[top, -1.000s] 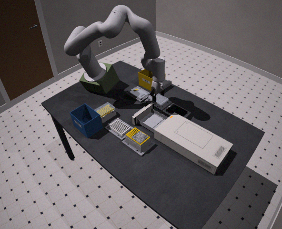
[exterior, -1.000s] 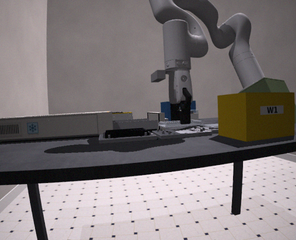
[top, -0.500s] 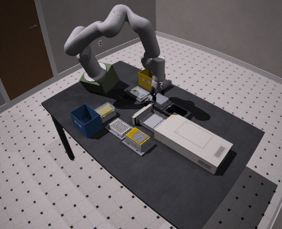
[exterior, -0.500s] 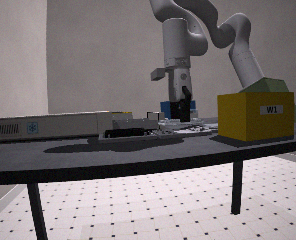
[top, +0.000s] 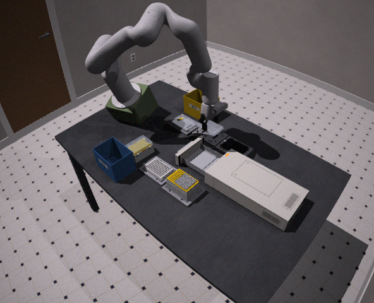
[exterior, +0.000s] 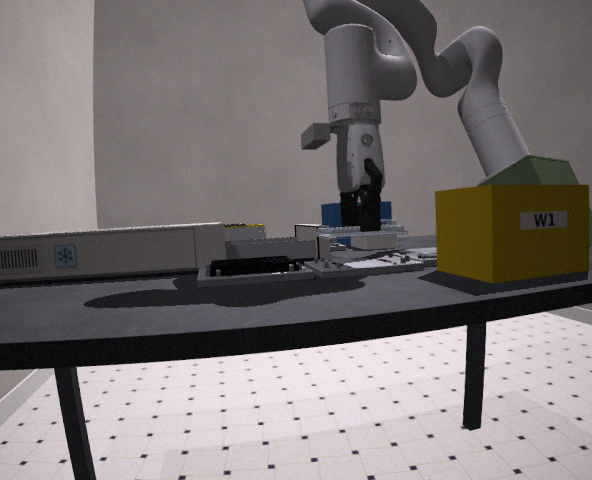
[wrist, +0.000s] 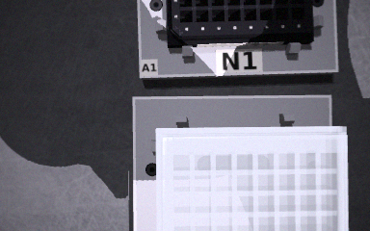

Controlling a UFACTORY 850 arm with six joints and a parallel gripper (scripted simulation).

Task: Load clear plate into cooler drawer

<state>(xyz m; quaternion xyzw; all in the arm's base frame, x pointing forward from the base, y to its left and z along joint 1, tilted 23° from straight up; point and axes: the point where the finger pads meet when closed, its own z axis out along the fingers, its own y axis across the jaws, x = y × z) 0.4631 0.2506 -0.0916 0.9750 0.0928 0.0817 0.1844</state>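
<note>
My gripper (top: 204, 126) (exterior: 361, 221) is shut on the clear plate (exterior: 359, 236) (wrist: 250, 183) and holds it level, a little above its grey nest (exterior: 389, 266) (wrist: 230, 111). In the wrist view the plate fills the lower middle and shows a doubled outline; I cannot tell whether a lid lies on it. The fingers themselves do not show in the wrist view. The cooler CD (top: 256, 182) (exterior: 105, 253) lies long and beige on the bench. Its drawer (top: 201, 160) is pulled out toward the nests and is empty. An orange lamp (top: 227, 154) glows at its corner.
Nest N1 (wrist: 317, 60) beside it holds a black plate (wrist: 240, 19) (top: 234, 145). The yellow bin W1 (top: 192, 102) (exterior: 508, 232) stands close behind the arm. Another nest with a plate (top: 185, 124), a blue bin (top: 114, 158), two tip boxes (top: 182, 180) and a low white well plate stand to the left.
</note>
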